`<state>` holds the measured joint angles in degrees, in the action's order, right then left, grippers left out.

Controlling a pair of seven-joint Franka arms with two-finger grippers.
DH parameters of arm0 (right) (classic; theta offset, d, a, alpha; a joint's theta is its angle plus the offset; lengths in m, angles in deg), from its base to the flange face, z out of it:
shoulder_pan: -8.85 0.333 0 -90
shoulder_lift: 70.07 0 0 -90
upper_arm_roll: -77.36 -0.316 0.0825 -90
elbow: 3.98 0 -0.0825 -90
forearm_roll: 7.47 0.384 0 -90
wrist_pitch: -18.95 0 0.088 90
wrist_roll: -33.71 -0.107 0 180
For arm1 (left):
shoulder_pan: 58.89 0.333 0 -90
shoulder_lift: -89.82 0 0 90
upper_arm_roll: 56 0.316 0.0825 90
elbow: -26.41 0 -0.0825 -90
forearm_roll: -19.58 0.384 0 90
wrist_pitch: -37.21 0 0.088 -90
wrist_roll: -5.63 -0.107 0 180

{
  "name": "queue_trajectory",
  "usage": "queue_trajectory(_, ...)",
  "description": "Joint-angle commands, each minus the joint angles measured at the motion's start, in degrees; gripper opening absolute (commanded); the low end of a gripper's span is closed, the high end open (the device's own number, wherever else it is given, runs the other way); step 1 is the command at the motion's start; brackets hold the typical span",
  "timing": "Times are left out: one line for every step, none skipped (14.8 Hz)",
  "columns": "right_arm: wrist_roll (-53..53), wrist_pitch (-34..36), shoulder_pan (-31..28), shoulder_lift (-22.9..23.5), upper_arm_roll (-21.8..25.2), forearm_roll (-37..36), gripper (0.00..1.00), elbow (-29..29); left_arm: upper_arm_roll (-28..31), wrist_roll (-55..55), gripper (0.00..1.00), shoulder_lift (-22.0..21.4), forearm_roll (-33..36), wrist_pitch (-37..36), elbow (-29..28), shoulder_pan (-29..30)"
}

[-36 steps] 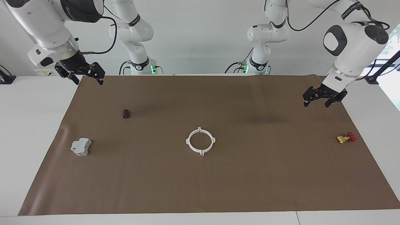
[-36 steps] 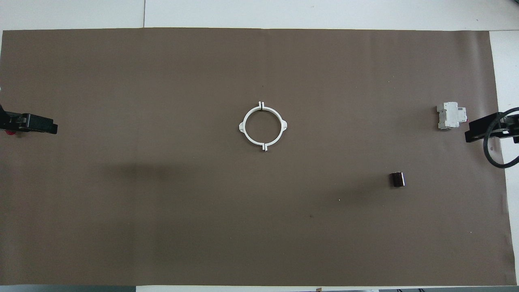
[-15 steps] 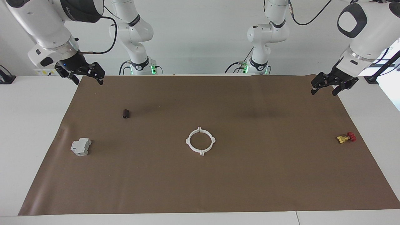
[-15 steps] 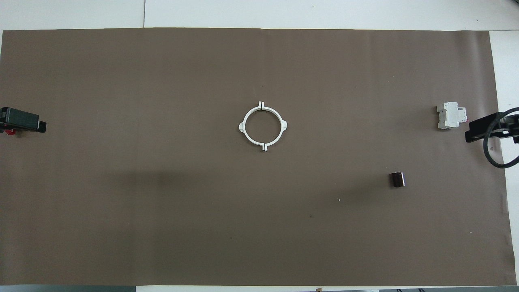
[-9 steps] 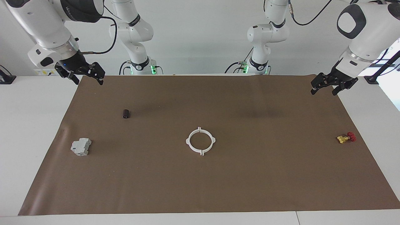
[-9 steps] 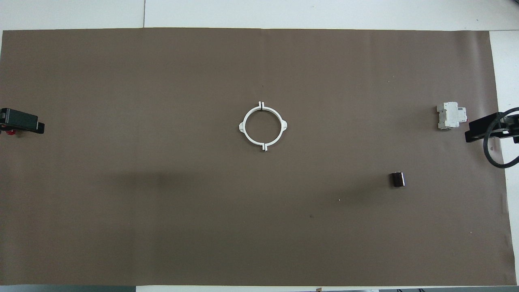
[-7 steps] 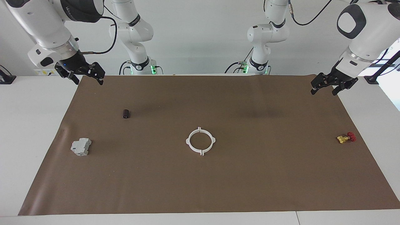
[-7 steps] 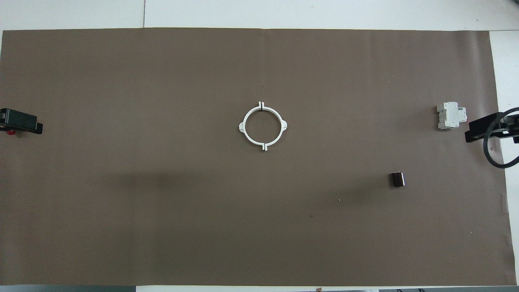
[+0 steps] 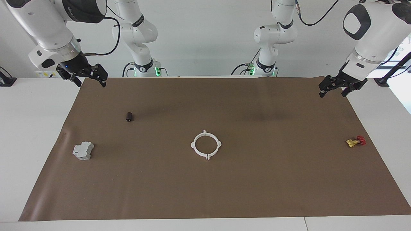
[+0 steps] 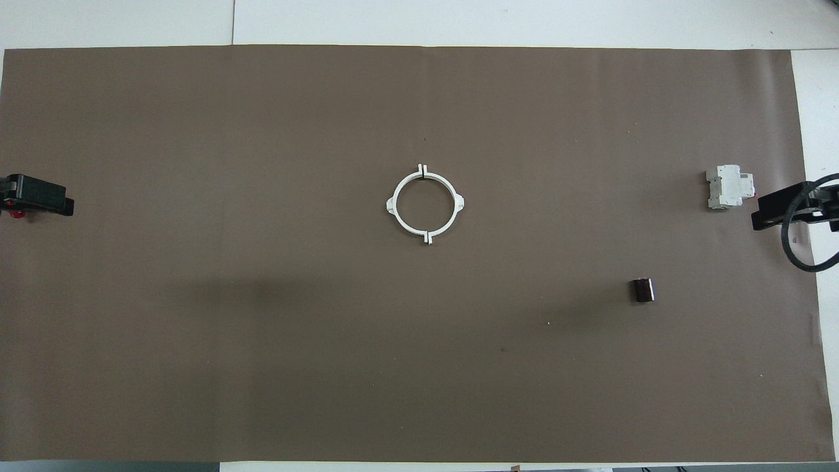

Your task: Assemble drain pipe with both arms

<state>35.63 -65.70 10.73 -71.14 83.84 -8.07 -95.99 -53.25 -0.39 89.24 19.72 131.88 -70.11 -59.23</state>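
Note:
The drain pipe [image 9: 192, 145] lies flat in the middle of the brown mat as one white ring [image 10: 391, 204]. Its two half-circle pieces meet at tabbed seams, one seam on the side nearer the robots and one on the side farther from them. No gripper touches it. My left gripper [image 9: 332, 93] hangs open and empty over the middle of the mat's short edge at the left arm's end. In the overhead view, the left gripper [image 10: 46, 196] shows at the edge. My right gripper [image 9: 91, 84] hangs open and empty over the middle of the mat's short edge at the right arm's end, and the overhead view catches the right gripper [image 10: 780, 208] at its edge.
A grey boxy block [image 9: 83, 150] [image 10: 729, 187] and a small dark cylinder [image 9: 129, 116] [image 10: 642, 290] lie toward the right arm's end. A red and yellow valve [image 9: 355, 141] lies toward the left arm's end. The brown mat [image 9: 257, 186] covers most of the white table.
My left gripper has risen and drawn back toward the mat's short edge, then only shifted slightly. The right arm, the ring and the other objects have not moved.

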Motion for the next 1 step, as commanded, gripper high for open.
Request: queue_trajectory(1.34, 0.54, -0.56, -0.77, -0.15, 0.42, 1.00, -0.63, 0.15, 1.19, 1.00, -1.44, 1.26, 0.25, -1.65, -0.53)
